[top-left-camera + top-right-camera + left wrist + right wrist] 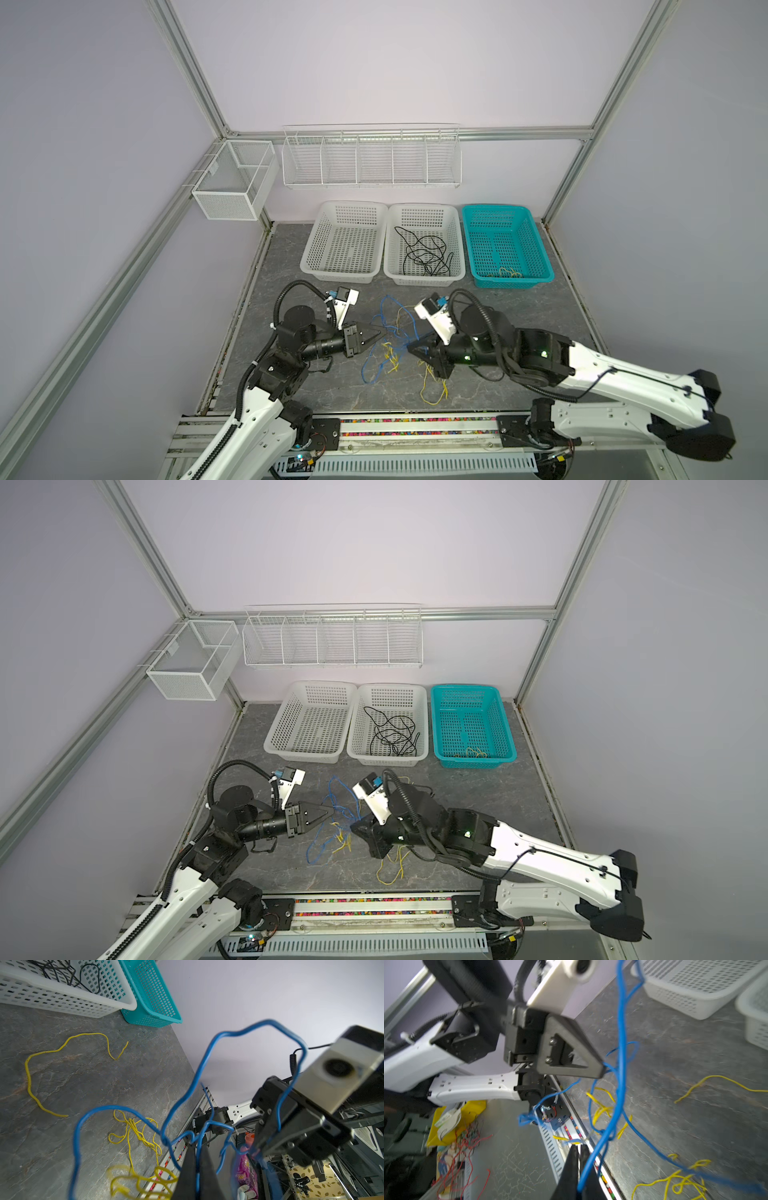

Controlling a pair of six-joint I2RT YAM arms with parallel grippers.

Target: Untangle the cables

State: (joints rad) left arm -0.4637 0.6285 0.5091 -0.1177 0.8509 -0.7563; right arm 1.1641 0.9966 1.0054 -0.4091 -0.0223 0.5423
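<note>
Cables (390,337): blue cable (207,1057) clamped in left tool (380,332) and right tool (410,346), looping raised between tips; some yellow cable (137,1132) loose on table (519,324) below both tools, some hanging raised, tangled in blue cable.

soft, even light fills both top views, with no hard glare; the pale wall (395,62) carries a faint warm patch near its middle. shadows on the grey bench (552,307) are faint and soft-edged. the frame posts (189,70) splay outward toward the picture edges, a wide-lens effect. in the left wrist view the blue cable (232,1032) close to the lens is soft, the nearest yellow cable (124,1178) loops are smeared, and the right claw (254,1152) is out of focus. the right wrist view is blurred overall; its white basket (695,991) lacks sharp edges.
</note>
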